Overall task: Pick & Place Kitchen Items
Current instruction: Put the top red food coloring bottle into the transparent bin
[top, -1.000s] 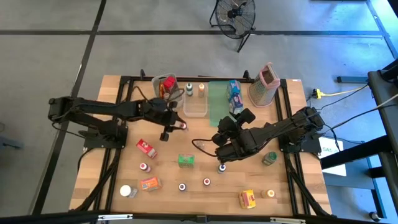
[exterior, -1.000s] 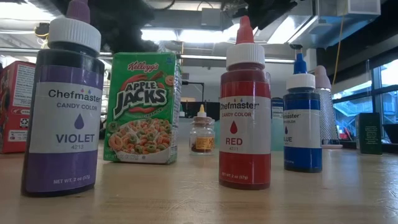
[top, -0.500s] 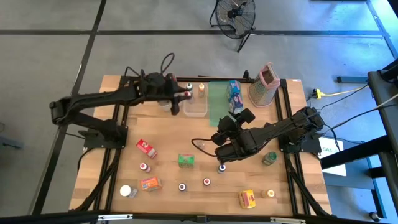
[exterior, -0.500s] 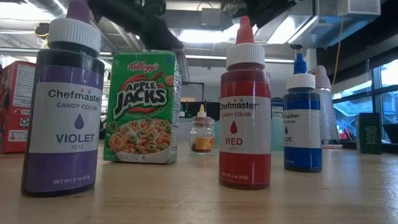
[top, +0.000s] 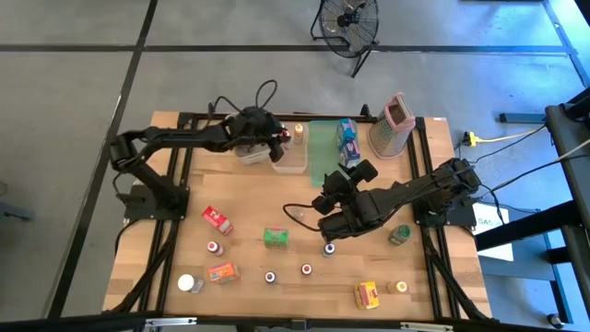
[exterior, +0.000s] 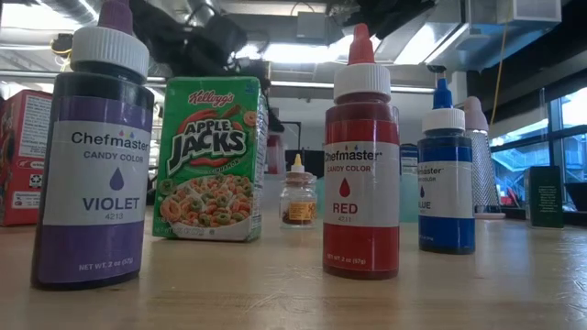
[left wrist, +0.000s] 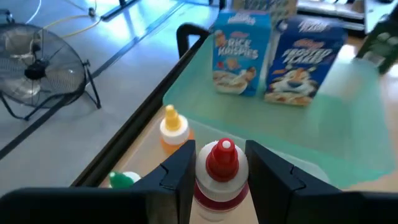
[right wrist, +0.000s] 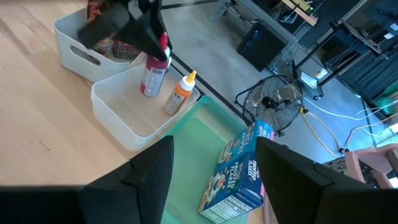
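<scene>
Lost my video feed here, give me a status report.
Left tool shut on red-capped bottle, over the clear bin. Right tool open, idle mid-table. Orange-capped bottle stands in the bin.

floor: grey concrete | fan beyond wooden table | window at right

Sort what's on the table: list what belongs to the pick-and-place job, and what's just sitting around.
Job items:
- red-capped bottle held in the left pincer
- orange-capped bottle
- Apple Jacks box
- violet bottle, red bottle, blue bottle
- Rice Krispies box, Frosted Flakes box
- clear bin
- green tray

Just sitting around:
- box grater
- fan
</scene>
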`<state>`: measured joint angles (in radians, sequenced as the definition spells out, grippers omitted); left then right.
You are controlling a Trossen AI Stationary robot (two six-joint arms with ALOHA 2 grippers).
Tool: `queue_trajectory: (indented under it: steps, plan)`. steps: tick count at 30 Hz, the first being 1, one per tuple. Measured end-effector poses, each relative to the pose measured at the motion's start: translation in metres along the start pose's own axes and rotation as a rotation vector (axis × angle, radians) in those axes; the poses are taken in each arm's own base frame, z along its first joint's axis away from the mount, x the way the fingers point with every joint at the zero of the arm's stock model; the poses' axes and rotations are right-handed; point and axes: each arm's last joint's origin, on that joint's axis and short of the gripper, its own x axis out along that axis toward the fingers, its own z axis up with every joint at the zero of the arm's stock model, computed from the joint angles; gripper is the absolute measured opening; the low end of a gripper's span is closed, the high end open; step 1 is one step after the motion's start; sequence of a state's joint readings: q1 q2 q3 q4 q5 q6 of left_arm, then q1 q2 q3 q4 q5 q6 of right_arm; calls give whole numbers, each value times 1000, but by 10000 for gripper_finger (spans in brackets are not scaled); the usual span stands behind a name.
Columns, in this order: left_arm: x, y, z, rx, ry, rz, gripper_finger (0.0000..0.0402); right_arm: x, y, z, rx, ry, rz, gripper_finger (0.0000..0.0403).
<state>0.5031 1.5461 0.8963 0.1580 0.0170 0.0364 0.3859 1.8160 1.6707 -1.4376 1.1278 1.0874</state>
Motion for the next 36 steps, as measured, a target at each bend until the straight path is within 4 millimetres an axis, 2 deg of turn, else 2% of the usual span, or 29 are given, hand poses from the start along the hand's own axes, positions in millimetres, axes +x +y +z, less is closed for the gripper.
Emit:
queue_trajectory:
  steps: [5, 10, 22, 30, 36]
  plan:
    - [19, 0, -11, -24, 4, 5, 114, 0, 0, 0, -6, 2, 0, 227]
    - [31, 1, -22, -38, 52, 84, 114, 0, 0, 0, -8, 3, 1, 227]
    - [33, 4, -21, -65, 15, 178, 114, 0, 0, 0, -8, 3, 1, 227]
    - [38, 3, -25, -76, 22, 164, 114, 0, 1, 0, -2, 2, 3, 227]
    - [41, 12, -27, -94, 14, 159, 114, 0, 1, 0, 0, 3, 6, 227]
